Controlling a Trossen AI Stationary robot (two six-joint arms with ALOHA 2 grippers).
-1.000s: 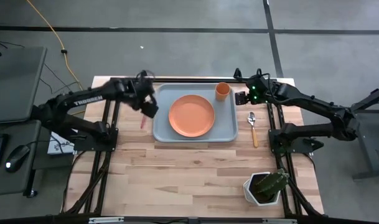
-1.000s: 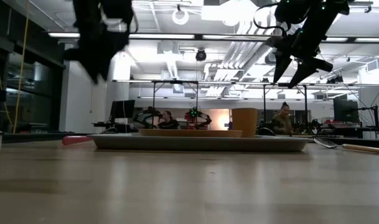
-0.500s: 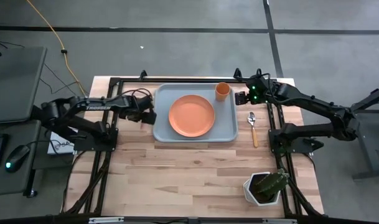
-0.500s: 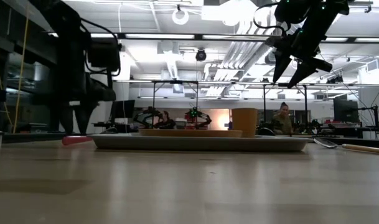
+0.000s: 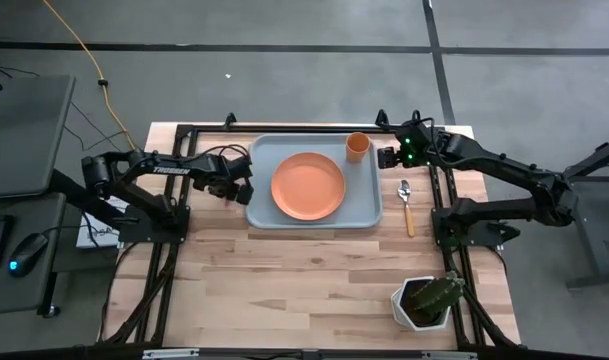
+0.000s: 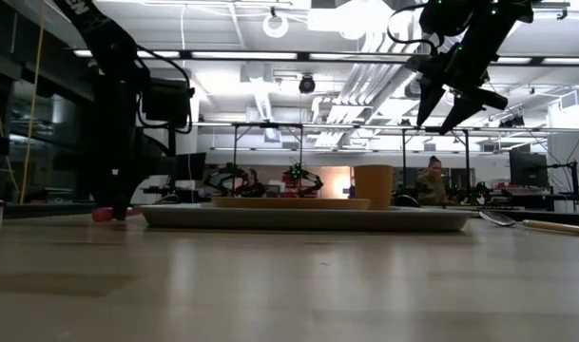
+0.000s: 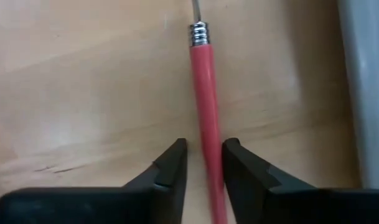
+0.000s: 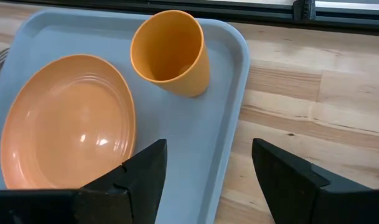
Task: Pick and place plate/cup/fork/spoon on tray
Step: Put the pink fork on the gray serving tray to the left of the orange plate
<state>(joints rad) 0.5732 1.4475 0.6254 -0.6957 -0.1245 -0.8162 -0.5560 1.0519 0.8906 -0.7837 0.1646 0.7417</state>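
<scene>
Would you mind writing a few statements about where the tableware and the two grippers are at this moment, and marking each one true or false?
1. The plate and the cup are both on the tray. True.
2. The spoon lies on the tray. False: it lies on the table to the right of the tray.
3. The left gripper has its fingers on either side of the fork handle. True.
4. The fork is lifted clear of the table. False: it lies on the wood left of the tray.
5. The right gripper holds the cup. False: it is open and empty, above the tray's right edge.
</scene>
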